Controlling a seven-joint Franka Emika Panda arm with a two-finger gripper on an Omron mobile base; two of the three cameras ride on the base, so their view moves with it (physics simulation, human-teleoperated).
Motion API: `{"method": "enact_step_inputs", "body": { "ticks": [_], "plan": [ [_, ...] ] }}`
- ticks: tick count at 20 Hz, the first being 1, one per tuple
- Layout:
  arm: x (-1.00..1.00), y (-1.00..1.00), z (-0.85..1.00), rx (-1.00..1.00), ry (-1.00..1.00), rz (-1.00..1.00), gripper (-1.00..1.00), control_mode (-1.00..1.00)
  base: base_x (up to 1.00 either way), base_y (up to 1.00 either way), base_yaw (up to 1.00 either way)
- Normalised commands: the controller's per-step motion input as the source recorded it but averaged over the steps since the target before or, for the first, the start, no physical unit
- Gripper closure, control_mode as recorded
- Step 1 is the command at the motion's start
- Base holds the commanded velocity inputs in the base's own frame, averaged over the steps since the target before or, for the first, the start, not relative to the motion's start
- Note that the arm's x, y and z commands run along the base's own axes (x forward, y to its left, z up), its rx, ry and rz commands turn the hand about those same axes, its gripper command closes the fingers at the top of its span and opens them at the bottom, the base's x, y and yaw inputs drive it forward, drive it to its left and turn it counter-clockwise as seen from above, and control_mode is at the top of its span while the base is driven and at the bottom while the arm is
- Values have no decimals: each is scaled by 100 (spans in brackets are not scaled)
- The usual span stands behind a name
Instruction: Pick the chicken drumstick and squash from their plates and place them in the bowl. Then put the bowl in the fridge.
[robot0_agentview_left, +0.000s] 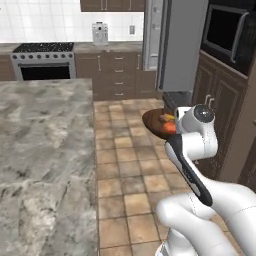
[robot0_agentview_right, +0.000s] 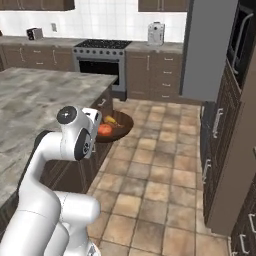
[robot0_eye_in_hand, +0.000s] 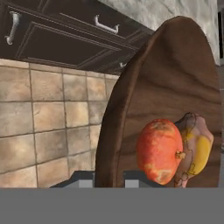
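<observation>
hand view shows the gripper pinched nearly closed on the rim of the round, shallow, dark brown wooden bowl, its grain smooth and its edge rising between the two dark fingertips. inside the bowl lie a rounded orange-red squash with a mottled skin and, touching it, a lumpy yellow-brown chicken drumstick. left base view has the bowl held over the tan tiled floor, between the grey marbled stone counter and the tall grey steel fridge.
</observation>
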Motion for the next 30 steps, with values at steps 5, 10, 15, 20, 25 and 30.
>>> {"method": "enact_step_inputs", "body": {
  "ticks": [5, 10, 15, 20, 25, 30],
  "plan": [
    [0, 0, 0, 0, 0, 0, 100, 100, 93, -4, 6],
    [0, 0, 0, 0, 0, 0, 100, 100, 94, -2, 4],
    [0, 0, 0, 0, 0, 0, 100, 100, 94, 0, 2],
    [0, 0, 0, 0, 0, 0, 100, 100, 94, 0, 2],
    [0, 0, 0, 0, 0, 0, 100, 100, 94, 0, 0],
    [0, 0, 0, 0, 0, 0, 100, 100, 93, 6, 0]
  ]
}}
